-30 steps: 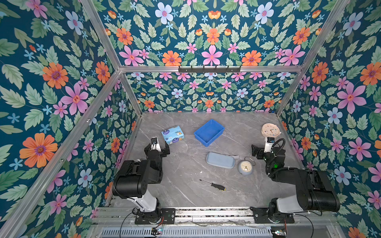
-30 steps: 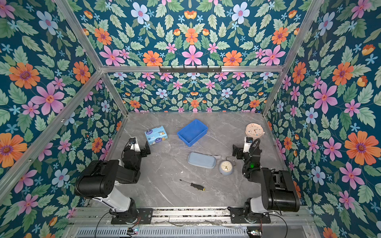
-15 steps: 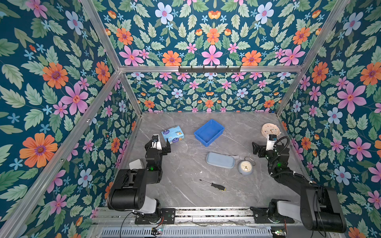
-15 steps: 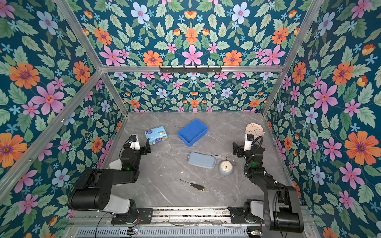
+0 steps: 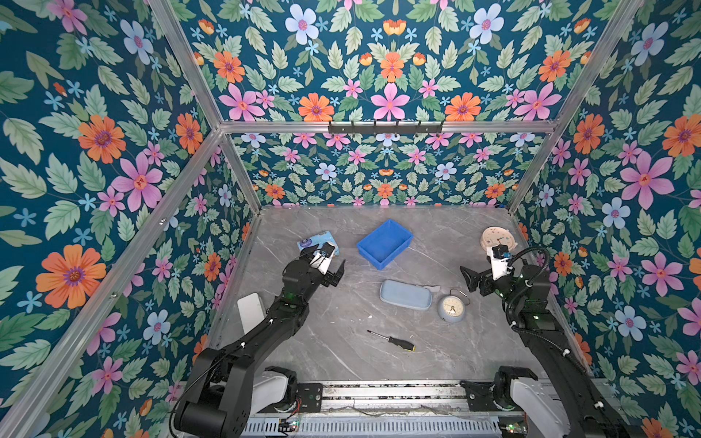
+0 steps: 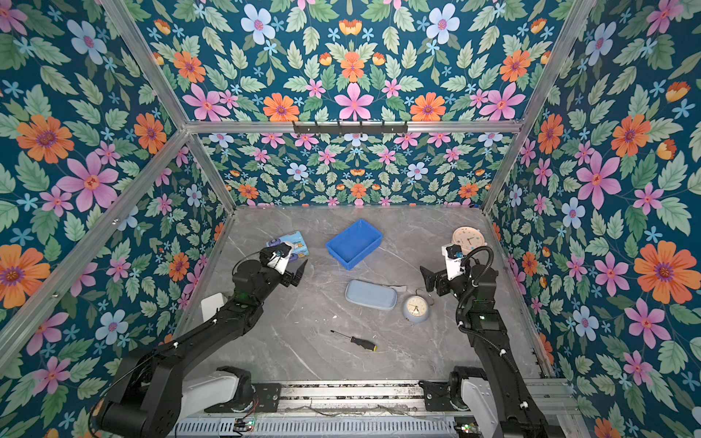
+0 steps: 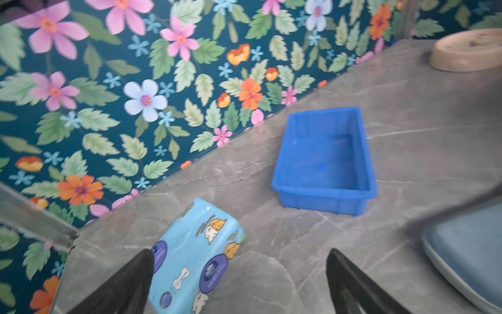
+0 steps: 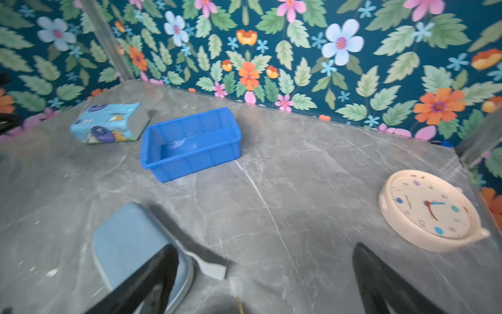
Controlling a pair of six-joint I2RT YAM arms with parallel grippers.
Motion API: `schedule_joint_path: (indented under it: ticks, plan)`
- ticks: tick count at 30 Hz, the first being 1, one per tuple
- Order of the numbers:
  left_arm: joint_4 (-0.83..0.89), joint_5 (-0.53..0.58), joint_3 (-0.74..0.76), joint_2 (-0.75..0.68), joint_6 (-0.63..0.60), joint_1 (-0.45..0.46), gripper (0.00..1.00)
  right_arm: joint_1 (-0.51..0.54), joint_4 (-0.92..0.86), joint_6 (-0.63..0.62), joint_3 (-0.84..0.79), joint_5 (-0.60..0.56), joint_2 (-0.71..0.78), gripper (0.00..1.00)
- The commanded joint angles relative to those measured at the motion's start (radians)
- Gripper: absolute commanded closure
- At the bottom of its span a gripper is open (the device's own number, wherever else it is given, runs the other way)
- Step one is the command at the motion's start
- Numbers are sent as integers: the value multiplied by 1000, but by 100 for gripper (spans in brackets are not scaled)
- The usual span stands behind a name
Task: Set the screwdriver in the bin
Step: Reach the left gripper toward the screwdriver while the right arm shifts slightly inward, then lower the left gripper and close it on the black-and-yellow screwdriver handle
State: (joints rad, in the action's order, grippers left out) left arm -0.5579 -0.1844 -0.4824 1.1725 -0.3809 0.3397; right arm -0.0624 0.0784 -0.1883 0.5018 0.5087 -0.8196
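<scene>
Screwdriver: the screwdriver (image 5: 391, 340) is seen in both top views lying flat on the grey marble-look tabletop (image 5: 333, 356), towards the front edge. The thin shaft is pointed to about 10 o'clock and the black handle with its yellow end to about 4 o'clock. It is touched by neither gripper.

Bin: the blue bin (image 5: 385, 242) is placed at 12 o'clock from the screwdriver, well apart from it and set askew to the table edges. Its floor is shown bare in both wrist views.

Left gripper: the left gripper (image 7: 239, 255) is held above the table at about 11 o'clock from the screwdriver. Its two black fingers (image 7: 127, 285) are spread wide, and nothing is gripped between them. One finger is seen overlapping a corner of the tissue pack (image 7: 195, 252); whether the pack is touched cannot be told.

Right gripper: the right gripper (image 8: 264, 247) is held at about 2 o'clock from the screwdriver, well apart from it. Its jaws are likewise parted wide and nothing is clamped.

Tissue pack: it is laid at 9 o'clock from the bin, near it but apart.

Pale blue case: the pale blue case (image 5: 405, 295) is found between the bin and the screwdriver, at roughly 12 o'clock from the screwdriver.

Small round clock: the small round clock (image 5: 451, 308) is set just beside the case, at its 4 o'clock.

Cream wall clock: the cream wall clock (image 8: 427, 209) is laid face up at 3 o'clock from the bin, near the right wall.
</scene>
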Motion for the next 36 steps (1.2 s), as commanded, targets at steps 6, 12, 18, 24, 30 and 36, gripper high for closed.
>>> schedule_joint_path:
  ticks: [6,12,18,24,30,36]
  plan:
    - [277,-75,-67,-41,-139,188,0,68,-499,-366,42,237,131,1]
    - [362,-150,-57,-60,-147,299,1,112,-646,-428,38,319,222,1]
    - [436,-176,-85,-18,-172,437,1,147,-792,-467,62,336,268,1]
    - [494,-177,-134,106,-273,557,1,155,-833,-479,67,330,279,1]
    - [635,-182,-210,220,-475,622,1,155,-841,-483,60,323,275,1]
    - [764,-221,-288,326,-575,637,12,155,-847,-484,57,305,272,1]
